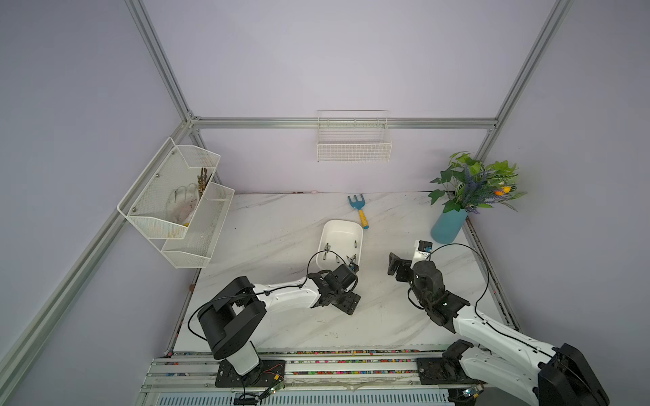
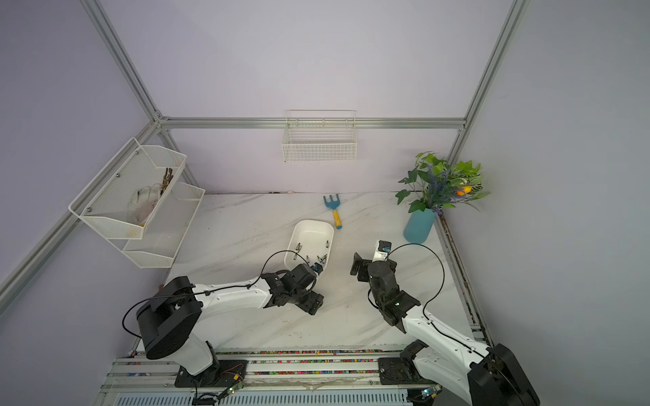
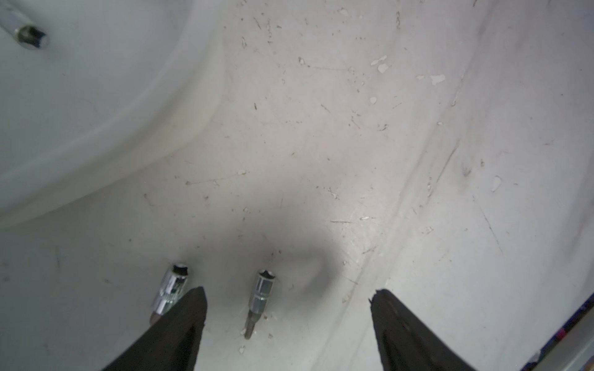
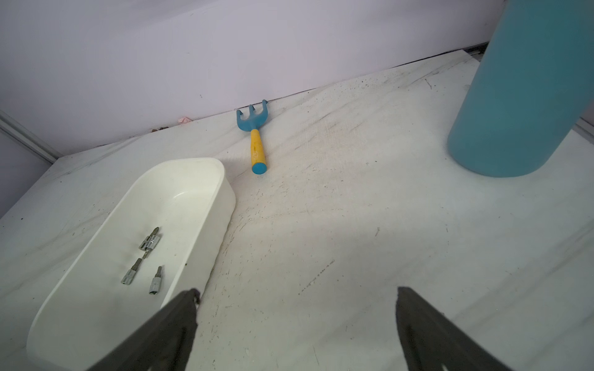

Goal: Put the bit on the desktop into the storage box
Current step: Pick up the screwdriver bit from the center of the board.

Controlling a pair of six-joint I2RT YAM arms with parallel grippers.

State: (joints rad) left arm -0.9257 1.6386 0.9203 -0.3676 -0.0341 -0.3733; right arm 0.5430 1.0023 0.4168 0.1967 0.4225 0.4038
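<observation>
Left gripper [image 3: 288, 290] is being held low over the desktop [image 3: 369, 144], jaws spread, nothing pinched; right gripper [image 4: 296, 290] is likewise being held spread and empty, near the storage box [image 4: 221, 192].

The bit [image 3: 263, 295] is lying flat on the desktop between the left fingers, nearer one of them, just outside the box's rounded corner; a second bit [image 3: 173, 286] is lying just beside it, partly hidden behind that finger [image 3: 180, 321]; several stored bits [image 4: 149, 244] are being kept in the box.

Risks being noted, as judgement only:
- bit is being approached off-centre; on closing, it is likely being met by the nearer finger first and shoved sideways; the round socket end is being judged prone to rolling, so the pinch could be lost
- second bit is being crowded by the same finger; on descent it could be struck, trapped underneath, or flicked away across the desktop
- bit is small and slim against broad fingers; a shallow hold is being expected, and a drop short of the rim during the carry is being counted as possible
- box wall is being passed closely; the tub looks light, so a catch on its rim could be shifting it and the stored bits
</observation>
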